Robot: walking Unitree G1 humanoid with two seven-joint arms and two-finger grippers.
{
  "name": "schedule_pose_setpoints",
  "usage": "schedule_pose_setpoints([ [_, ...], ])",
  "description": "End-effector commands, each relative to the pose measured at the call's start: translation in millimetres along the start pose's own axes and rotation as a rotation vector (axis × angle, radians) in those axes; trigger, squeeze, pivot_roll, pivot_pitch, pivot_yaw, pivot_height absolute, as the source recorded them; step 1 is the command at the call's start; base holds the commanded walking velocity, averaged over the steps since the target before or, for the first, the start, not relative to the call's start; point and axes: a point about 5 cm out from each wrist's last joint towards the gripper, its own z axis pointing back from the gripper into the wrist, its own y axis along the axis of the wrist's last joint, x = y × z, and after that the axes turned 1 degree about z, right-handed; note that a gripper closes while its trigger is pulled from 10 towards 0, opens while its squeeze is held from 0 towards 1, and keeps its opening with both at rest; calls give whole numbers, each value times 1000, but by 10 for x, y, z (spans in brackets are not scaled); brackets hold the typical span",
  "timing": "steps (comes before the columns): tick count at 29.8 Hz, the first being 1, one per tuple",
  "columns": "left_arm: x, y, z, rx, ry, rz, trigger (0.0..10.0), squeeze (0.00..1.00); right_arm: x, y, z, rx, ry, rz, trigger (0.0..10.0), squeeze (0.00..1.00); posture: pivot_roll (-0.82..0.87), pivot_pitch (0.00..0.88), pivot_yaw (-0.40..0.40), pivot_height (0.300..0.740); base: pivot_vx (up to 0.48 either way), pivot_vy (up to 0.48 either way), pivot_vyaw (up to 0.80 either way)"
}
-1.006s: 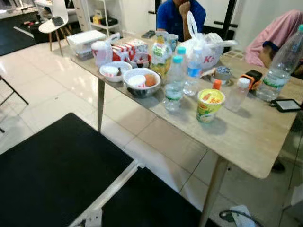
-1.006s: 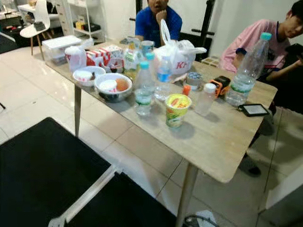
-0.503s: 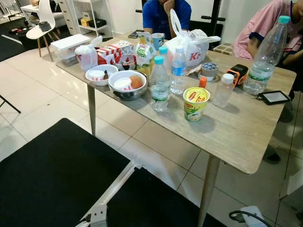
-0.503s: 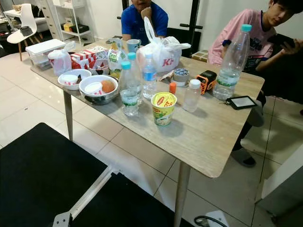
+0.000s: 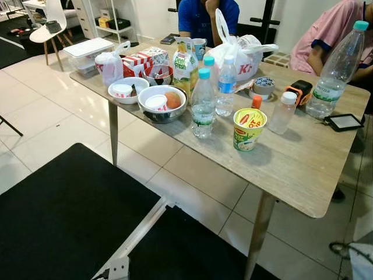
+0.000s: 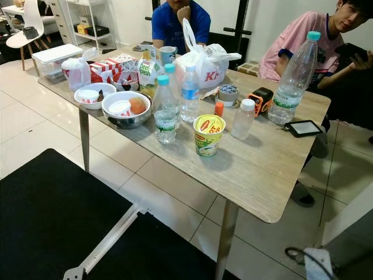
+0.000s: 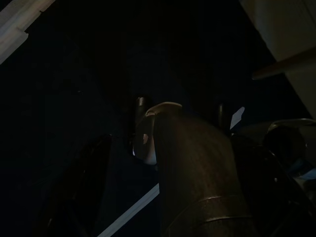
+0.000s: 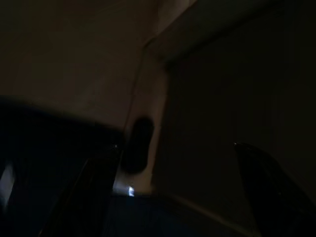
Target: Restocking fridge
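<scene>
You see groceries waiting on the counter (image 5: 303, 175); left to right: white bowl (image 5: 126, 90), steel bowl (image 5: 162, 102), water bottle (image 5: 203, 104), noodle cup (image 5: 249, 129), grouped near the edge for easy reach; left arm nearly still, right arm moving, fingers' state: cannot tell.

pale wood table (image 5: 303, 169), black mat (image 5: 64, 216)

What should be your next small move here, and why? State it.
Probably raise the right arm over the table, toward the small white-capped bottle. It stands beyond the black mat, and the right arm is already moving while the left hangs nearly still in the dark wrist views.
</scene>
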Motion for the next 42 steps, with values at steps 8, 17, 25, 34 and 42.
schedule_pose_setpoints([
  [8,-27,-8,9,1,12,-6,10000,0,358,1281,71,440,-75,-286,10000,0,-27,0,23,740,0,0,0],
  [17,-44,-30,19,-4,15,-4,10000,0,583,1965,306,709,-54,-426,10000,0,-20,0,18,740,0,0,0],
  [25,-49,-41,23,-8,14,-9,10000,0,404,2610,725,1028,458,-568,10000,0,-22,0,13,740,0,0,0],
  [34,-53,-32,23,-6,13,-9,10000,0,53,2907,1386,1345,1164,-390,10000,0,-20,0,18,740,0,0,0],
  [42,-46,-48,24,-11,8,-10,10000,0,-282,2806,1898,1448,1540,59,10000,0,-20,0,19,740,0,0,0],
])
